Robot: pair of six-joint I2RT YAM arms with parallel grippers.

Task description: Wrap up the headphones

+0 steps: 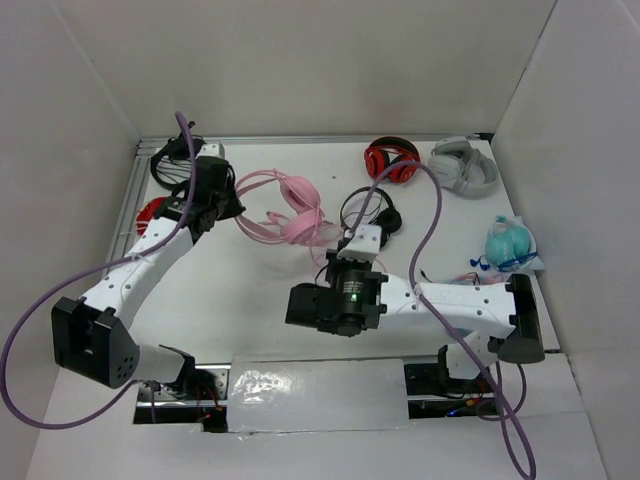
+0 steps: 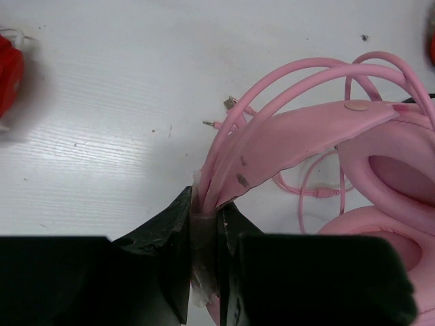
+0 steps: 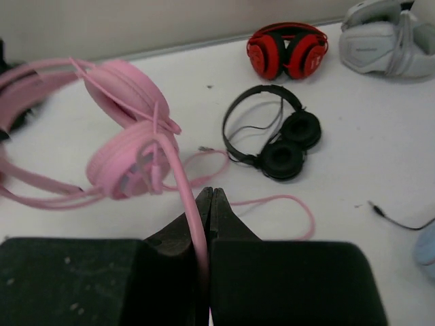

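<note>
Cable (image 3: 272,200) mostly loose on the surface (image 3: 380,136), so wrapping looks barely begun: left fingers (image 2: 166,234) clamped on the headphones (image 2: 319,129), right fingers (image 3: 230,227) pinching the cable.

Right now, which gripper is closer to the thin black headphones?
Right. The right gripper clamps the pink cable, thin black headphones just ahead; the left gripper clamps the pink headband, farther away.

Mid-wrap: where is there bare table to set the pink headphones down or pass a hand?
Largest bare patch: near side of the headphones, between the left arm and right arm. Smaller one between the thin black headphones and teal bag. Crowded: far edge, red headphones, grey headphones.
</note>
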